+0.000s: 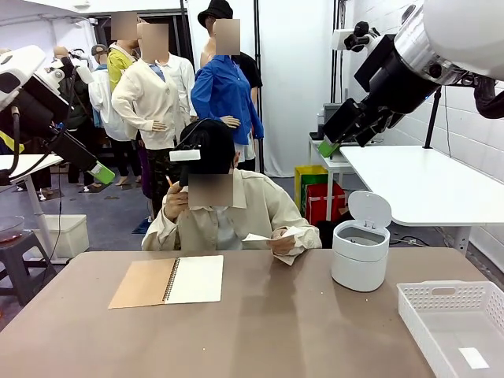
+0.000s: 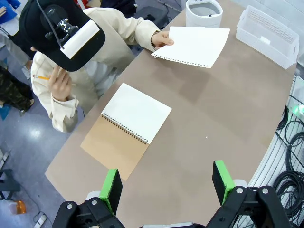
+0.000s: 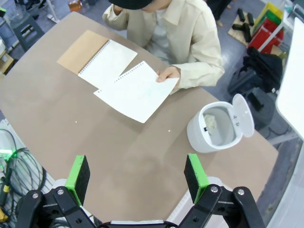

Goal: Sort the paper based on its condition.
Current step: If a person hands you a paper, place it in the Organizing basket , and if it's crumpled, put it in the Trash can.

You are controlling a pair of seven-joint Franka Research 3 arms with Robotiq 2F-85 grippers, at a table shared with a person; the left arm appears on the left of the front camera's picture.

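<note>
the person's hand (image 2: 161, 40) grips the edge of a loose sheet of paper (image 2: 192, 45), holding it flat just above the table (image 2: 228, 118), between the open spiral notebook (image 2: 128, 126) and the white bin (image 3: 213, 126) whose lid stands up. the left gripper (image 2: 166, 180) and the right gripper (image 3: 137, 170) both hang high over the table, jaws spread wide with nothing between the green pads. a white tray (image 1: 457, 323) sits near the table's right corner.

Robotics lab: white arms (image 1: 441, 47), floor cables (image 2: 290, 183)
</note>
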